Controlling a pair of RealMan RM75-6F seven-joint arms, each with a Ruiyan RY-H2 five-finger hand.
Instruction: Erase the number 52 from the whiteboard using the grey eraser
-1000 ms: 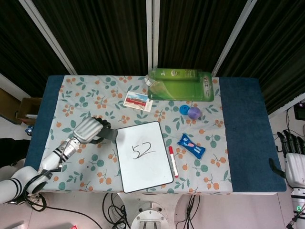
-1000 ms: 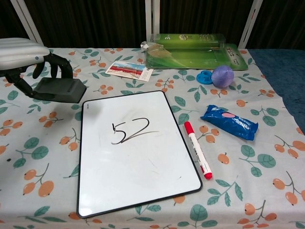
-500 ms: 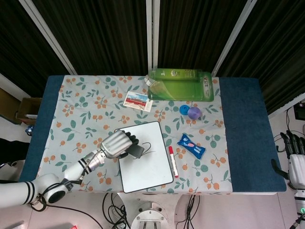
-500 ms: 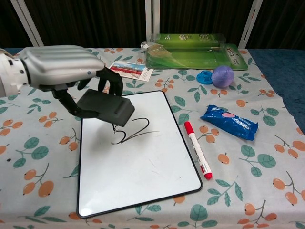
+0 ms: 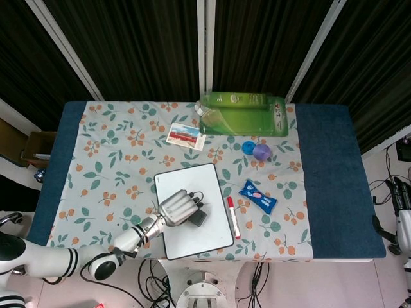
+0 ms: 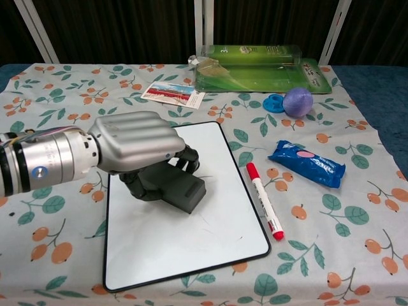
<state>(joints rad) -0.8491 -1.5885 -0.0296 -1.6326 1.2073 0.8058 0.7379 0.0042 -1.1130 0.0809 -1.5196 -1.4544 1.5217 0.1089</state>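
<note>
The whiteboard (image 5: 196, 239) (image 6: 191, 248) lies flat at the table's front middle. My left hand (image 5: 180, 205) (image 6: 137, 143) grips the grey eraser (image 5: 198, 217) (image 6: 185, 192) and presses it on the middle of the board. Of the 52, only part of the 2 shows. The rest of the area where the digits were lies under the hand and eraser, and the bare board has only that dark stroke and faint smudges. My right hand (image 5: 403, 215) hangs off the table's right edge, partly cut off by the frame, fingers straight and holding nothing.
A red marker (image 5: 232, 217) (image 6: 264, 199) lies just right of the board, with a blue packet (image 5: 257, 197) (image 6: 306, 162) beyond it. Further back are a purple ball (image 5: 261, 151) (image 6: 297, 101), a green package (image 5: 243, 114) (image 6: 255, 67) and a card (image 5: 186, 136) (image 6: 173, 93).
My left hand carried the eraser from the cloth left of the board onto it and dragged it down across the 52, whose 2 still partly shows. The right hand slid further out of frame.
</note>
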